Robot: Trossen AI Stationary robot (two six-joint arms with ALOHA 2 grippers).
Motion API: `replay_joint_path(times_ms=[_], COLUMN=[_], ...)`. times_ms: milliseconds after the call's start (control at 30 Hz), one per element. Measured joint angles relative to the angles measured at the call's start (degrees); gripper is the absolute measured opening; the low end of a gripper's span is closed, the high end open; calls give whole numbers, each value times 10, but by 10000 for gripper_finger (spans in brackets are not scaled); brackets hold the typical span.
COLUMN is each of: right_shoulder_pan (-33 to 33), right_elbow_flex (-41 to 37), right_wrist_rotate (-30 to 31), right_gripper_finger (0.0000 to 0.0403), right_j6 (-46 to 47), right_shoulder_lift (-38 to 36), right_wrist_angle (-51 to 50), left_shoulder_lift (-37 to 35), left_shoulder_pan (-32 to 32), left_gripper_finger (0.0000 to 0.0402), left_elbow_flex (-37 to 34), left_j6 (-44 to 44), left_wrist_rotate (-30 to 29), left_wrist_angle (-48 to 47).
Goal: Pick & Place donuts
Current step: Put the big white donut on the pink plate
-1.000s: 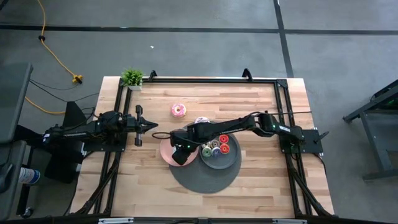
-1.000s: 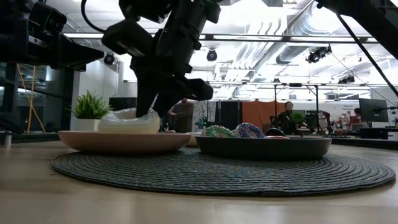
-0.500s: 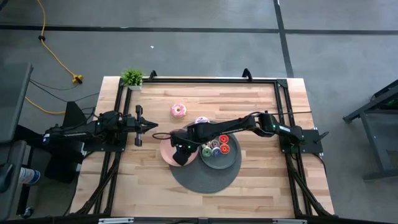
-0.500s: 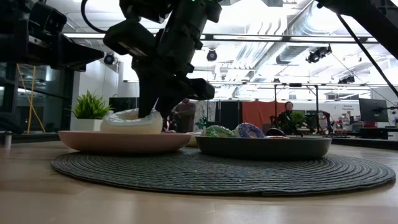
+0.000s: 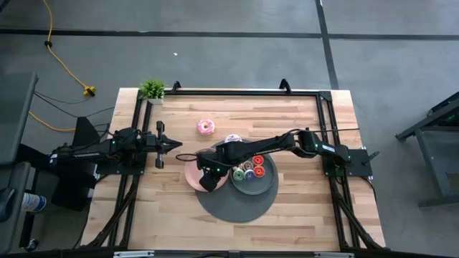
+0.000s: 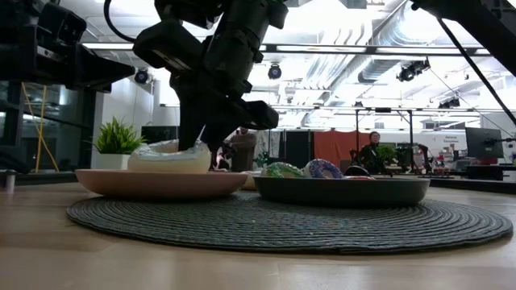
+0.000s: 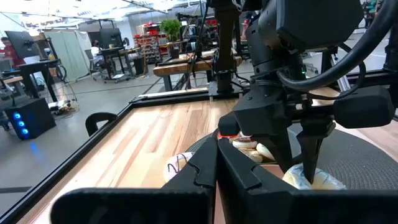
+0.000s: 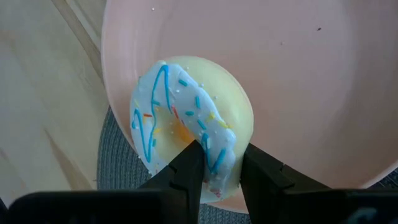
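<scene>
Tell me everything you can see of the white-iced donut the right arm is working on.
The white-iced donut is a pale yellow ring topped with white icing, blue zigzag lines and coloured sprinkles; it looks like a soft toy. It lies in the pink plate, close to the plate's edge, roughly flat and slightly tilted in the low view. The right gripper comes down on it from above, its fingers closed across one side of the ring, one finger in the hole. Nothing else touches it.
</scene>
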Motion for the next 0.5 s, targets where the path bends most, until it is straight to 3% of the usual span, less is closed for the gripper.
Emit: replay_joint_path(times_ms=[200, 500], right_shoulder_pan=[0, 0], right_elbow_flex=[0, 0], right_wrist_rotate=[-1, 1], right_gripper_finger=[110, 187], right_j6=[1, 13], right_shoulder_lift=[0, 0], right_wrist_angle=[0, -1], left_shoulder_lift=[0, 0], left_shoulder_pan=[0, 0], left_gripper_finger=[1, 1], left_elbow_flex=[0, 0], left_j6=[0, 0], left_wrist_rotate=[0, 0], left_wrist_angle=[0, 0])
